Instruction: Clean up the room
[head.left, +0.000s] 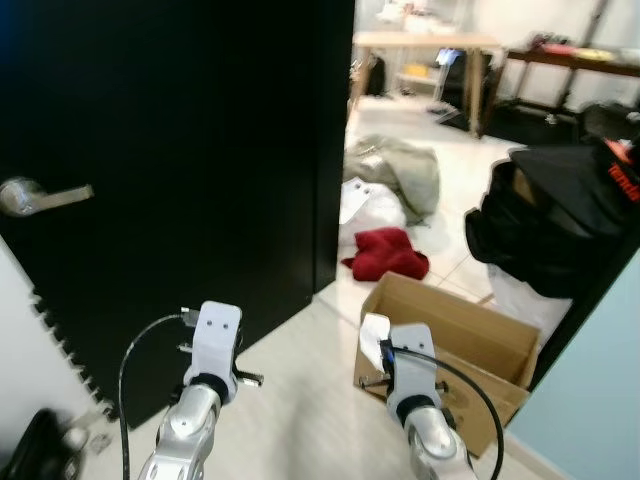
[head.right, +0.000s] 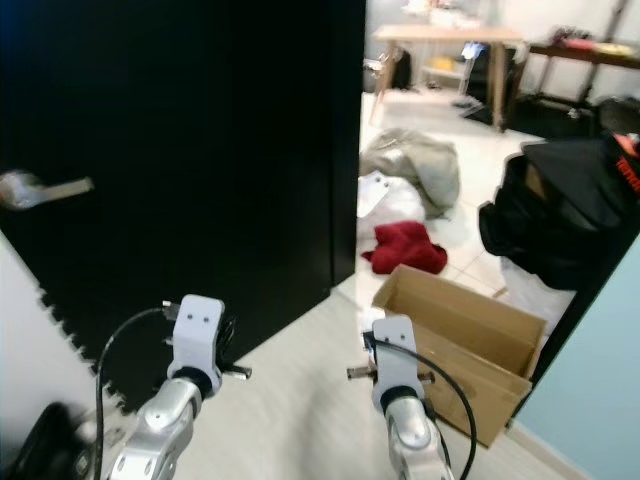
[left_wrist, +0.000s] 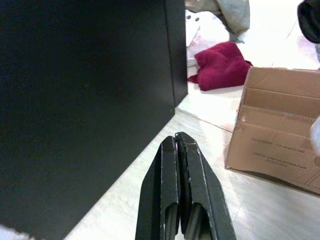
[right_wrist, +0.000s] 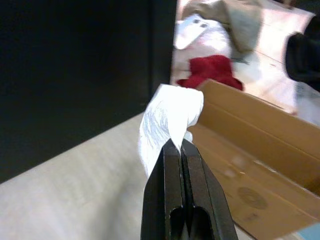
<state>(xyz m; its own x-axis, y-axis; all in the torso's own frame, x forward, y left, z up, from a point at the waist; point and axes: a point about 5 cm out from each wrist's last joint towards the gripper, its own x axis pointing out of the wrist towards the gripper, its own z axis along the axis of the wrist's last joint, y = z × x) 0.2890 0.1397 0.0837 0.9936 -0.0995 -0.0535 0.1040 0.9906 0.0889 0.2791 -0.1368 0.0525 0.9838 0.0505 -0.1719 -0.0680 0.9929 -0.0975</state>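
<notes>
Red cloth beyond cardboard box

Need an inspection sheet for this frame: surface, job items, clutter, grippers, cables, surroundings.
Surface: pale floor, wood-look near the robot, white tile past the doorway.
Job's things: crumpled white tissue pinched in the right gripper; open cardboard box on the floor just ahead, to the right.
Clutter: red cloth, white bag and grey-green heap on the tile beyond the box; black bag at right.
Grippers: right shut on the tissue; left gripper shut, holding nothing, beside the door.
Cables: black cable looped at the left wrist, another at the right.
Surroundings: black door with silver handle; tables in the far room.
</notes>
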